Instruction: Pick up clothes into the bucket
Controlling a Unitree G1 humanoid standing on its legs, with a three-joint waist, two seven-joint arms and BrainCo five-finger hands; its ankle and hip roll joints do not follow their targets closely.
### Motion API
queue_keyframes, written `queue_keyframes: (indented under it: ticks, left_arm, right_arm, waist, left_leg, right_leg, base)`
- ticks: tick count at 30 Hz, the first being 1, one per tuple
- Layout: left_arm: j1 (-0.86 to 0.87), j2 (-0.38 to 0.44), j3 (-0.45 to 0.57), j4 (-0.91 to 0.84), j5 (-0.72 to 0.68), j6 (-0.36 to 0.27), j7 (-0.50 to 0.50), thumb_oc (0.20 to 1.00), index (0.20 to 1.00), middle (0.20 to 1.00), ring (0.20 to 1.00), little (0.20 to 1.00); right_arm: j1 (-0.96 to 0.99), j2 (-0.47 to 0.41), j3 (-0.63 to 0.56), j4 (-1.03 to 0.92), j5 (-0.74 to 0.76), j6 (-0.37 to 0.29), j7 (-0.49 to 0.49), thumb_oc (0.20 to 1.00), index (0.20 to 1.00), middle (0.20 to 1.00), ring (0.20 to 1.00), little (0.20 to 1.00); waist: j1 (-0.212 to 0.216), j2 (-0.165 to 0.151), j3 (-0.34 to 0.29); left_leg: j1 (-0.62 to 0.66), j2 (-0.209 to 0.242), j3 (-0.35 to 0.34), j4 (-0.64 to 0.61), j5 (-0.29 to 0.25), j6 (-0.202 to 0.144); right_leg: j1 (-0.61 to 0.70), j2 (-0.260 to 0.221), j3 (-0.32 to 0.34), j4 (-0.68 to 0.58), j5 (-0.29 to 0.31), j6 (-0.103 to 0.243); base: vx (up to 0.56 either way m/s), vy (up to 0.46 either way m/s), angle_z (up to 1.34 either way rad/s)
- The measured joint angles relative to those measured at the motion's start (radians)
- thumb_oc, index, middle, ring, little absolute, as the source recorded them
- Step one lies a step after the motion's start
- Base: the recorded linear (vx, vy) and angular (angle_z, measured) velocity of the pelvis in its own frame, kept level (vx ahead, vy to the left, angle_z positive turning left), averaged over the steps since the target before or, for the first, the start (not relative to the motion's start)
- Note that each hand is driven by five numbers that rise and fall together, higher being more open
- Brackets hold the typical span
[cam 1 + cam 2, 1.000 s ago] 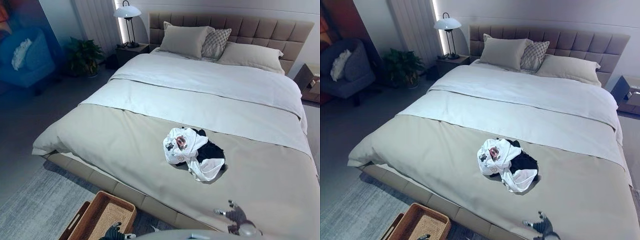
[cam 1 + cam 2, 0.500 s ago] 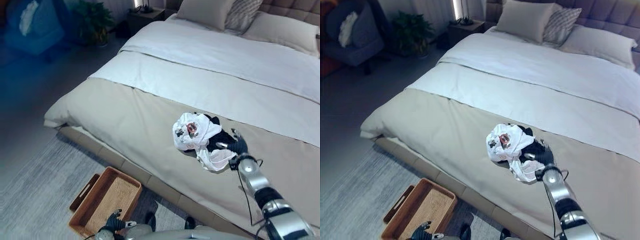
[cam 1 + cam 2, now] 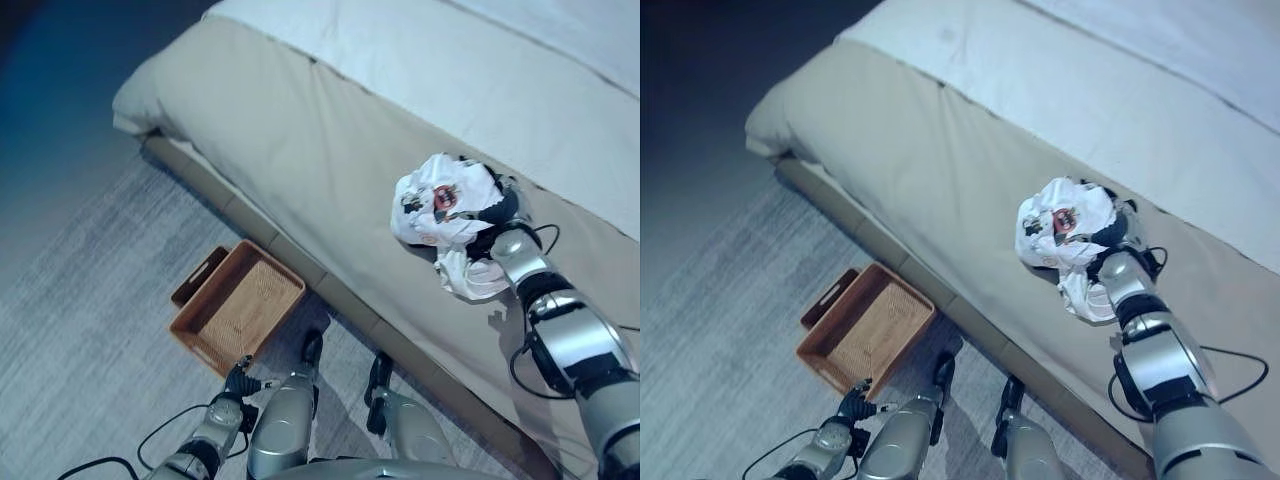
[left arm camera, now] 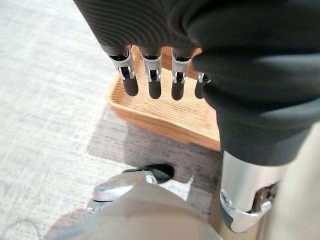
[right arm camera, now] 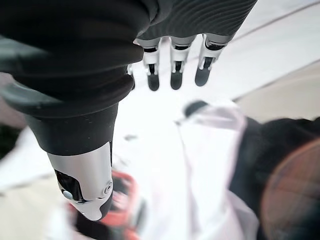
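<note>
The right robot hand [image 3: 497, 208] is held over the clothes [image 3: 440, 205] on the bed [image 3: 300, 130], fingers [image 5: 172, 75] straight and unclosed, with the clothes directly beneath the palm. The left robot hand [image 4: 150, 75] is held low, fingers relaxed, just above the basket [image 3: 237, 305] on the floor.

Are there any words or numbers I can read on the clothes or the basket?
No text can be read anywhere.
The white garment on the bed carries a red and dark printed patch, too small and blurred to tell whether it holds letters.
The wicker basket on the floor shows no label.
</note>
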Motion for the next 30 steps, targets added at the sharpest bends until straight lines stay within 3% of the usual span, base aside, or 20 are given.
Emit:
queue_keyframes:
  ticks: [5,13,14,15,16,26,30]
  left_arm:
    - [-0.057,0.013,-0.032,-0.038,-0.037,-0.005,0.020,1.000,1.000,1.000,1.000,1.000]
    - [-0.091,0.016,-0.061,-0.071,-0.078,-0.008,0.040,1.000,1.000,1.000,1.000,1.000]
    - [-0.095,0.015,-0.062,-0.072,-0.078,-0.008,0.040,1.000,1.000,1.000,1.000,1.000]
    - [-0.097,0.014,-0.063,-0.074,-0.078,-0.008,0.040,1.000,1.000,1.000,1.000,1.000]
    - [-0.099,0.012,-0.065,-0.084,-0.079,-0.009,0.041,1.000,1.000,1.000,1.000,1.000]
    - [-0.109,0.008,-0.103,-0.138,-0.100,-0.026,0.044,1.000,1.000,1.000,1.000,1.000]
    - [-0.113,0.009,-0.101,-0.145,-0.099,-0.026,0.051,1.000,1.000,1.000,1.000,1.000]
  right_arm:
    - [-0.033,-0.015,0.011,0.036,0.012,0.012,-0.002,1.000,1.000,1.000,1.000,1.000]
    - [-0.107,-0.020,0.087,0.064,0.016,0.029,-0.017,1.000,1.000,1.000,1.000,1.000]
    - [-0.112,-0.020,0.088,0.067,0.009,0.036,-0.015,0.501,0.501,0.501,0.501,0.501]
    - [-0.116,-0.019,0.089,0.067,0.006,0.040,-0.014,0.247,0.247,0.247,0.247,0.247]
    - [-0.120,-0.021,0.089,0.062,0.005,0.040,-0.015,0.200,0.200,0.200,0.200,0.200]
    - [-0.134,-0.026,0.088,-0.102,0.009,0.015,-0.050,0.200,0.200,0.200,0.200,0.200]
    - [-0.133,-0.066,0.086,-0.306,0.051,-0.012,-0.094,0.200,0.200,0.200,0.200,0.200]
  waist:
    - [0.023,-0.011,0.075]
    - [0.015,-0.010,0.094]
    - [0.014,-0.010,0.094]
    - [0.014,-0.009,0.094]
    - [0.014,-0.009,0.093]
    - [-0.004,-0.005,0.093]
    - [-0.009,-0.001,0.094]
  left_leg:
    - [-0.096,-0.010,-0.025,0.028,0.016,-0.003]
    - [-0.182,-0.012,-0.064,0.001,0.060,-0.009]
    - [-0.183,-0.010,-0.066,-0.010,0.068,-0.009]
    - [-0.183,-0.009,-0.067,-0.014,0.072,-0.009]
    - [-0.183,-0.008,-0.071,-0.022,0.078,-0.010]
    - [-0.162,-0.007,-0.063,-0.045,0.098,-0.011]
    - [-0.113,-0.005,-0.057,-0.056,0.099,-0.010]
  right_leg:
    - [-0.123,-0.020,-0.010,0.111,-0.034,-0.011]
    - [-0.234,-0.033,-0.036,0.171,-0.048,-0.023]
    - [-0.239,-0.033,-0.042,0.174,-0.048,-0.023]
    - [-0.241,-0.033,-0.043,0.175,-0.048,-0.024]
    - [-0.245,-0.033,-0.045,0.176,-0.048,-0.024]
    - [-0.246,-0.038,-0.040,0.191,-0.047,-0.026]
    - [-0.204,-0.036,-0.029,0.183,-0.046,-0.027]
  base:
    - [-0.06,-0.040,0.11]
    - [-0.02,-0.014,0.11]
    - [0.00,-0.018,0.10]
    - [-0.01,-0.013,0.08]
    - [0.00,-0.008,0.04]
    - [-0.02,0.018,-0.01]
    - [0.00,0.019,-0.08]
